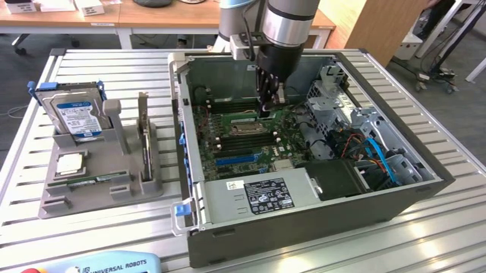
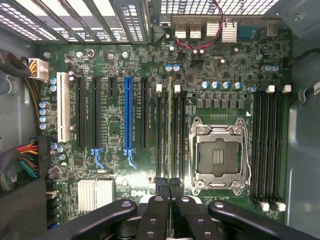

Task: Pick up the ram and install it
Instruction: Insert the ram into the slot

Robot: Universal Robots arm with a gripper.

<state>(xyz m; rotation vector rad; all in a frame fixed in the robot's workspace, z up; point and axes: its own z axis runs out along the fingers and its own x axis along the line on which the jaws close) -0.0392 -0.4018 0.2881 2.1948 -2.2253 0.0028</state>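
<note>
Inside the open case (image 1: 304,224), I have the gripper (image 1: 271,103) low over the motherboard (image 2: 115,125). Its fingers (image 2: 155,217) are pinched tight on the ram (image 2: 170,130). In the wrist view the stick is edge-on, a thin green line running along the memory slots (image 2: 161,135) just beside the processor socket (image 2: 218,152). I cannot tell whether its lower edge is touching a slot or hanging just above one.

My worries from here:
- If the stick sits slightly off the slot's line, pushing down would drive it onto the slot wall and could flex the board.
- The grip is partway along the stick (so it looks from the wrist view), so the far end may tip and seat unevenly.
- If the white end latches (image 2: 177,88) are not folded back, they would block it.
- A sideways slip would put the ram near the socket's exposed contacts.
</note>
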